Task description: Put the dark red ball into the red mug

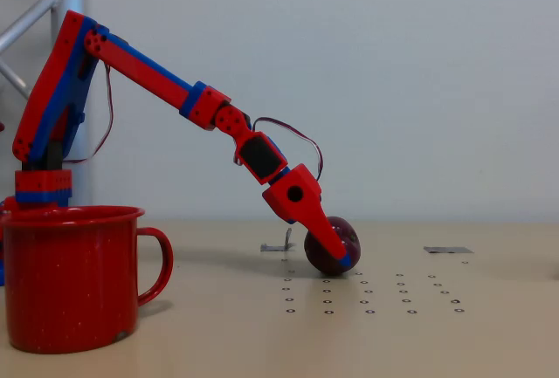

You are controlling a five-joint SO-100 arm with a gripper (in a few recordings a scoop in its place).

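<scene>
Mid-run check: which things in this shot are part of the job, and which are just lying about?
Part of the job:
- dark red ball, on the table at the claw
- red mug, standing at the left in the fixed view, apart from the ball

Just lying about:
- small metal bracket behind the ball
- flat grey plate to the right

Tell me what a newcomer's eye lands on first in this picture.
The big red mug fills the lower left foreground of the fixed view, its handle pointing right. Behind it, the red-and-blue arm reaches down to mid-table, where its gripper meets the dark red ball on the table; whether the jaws grip it is unclear.
</scene>
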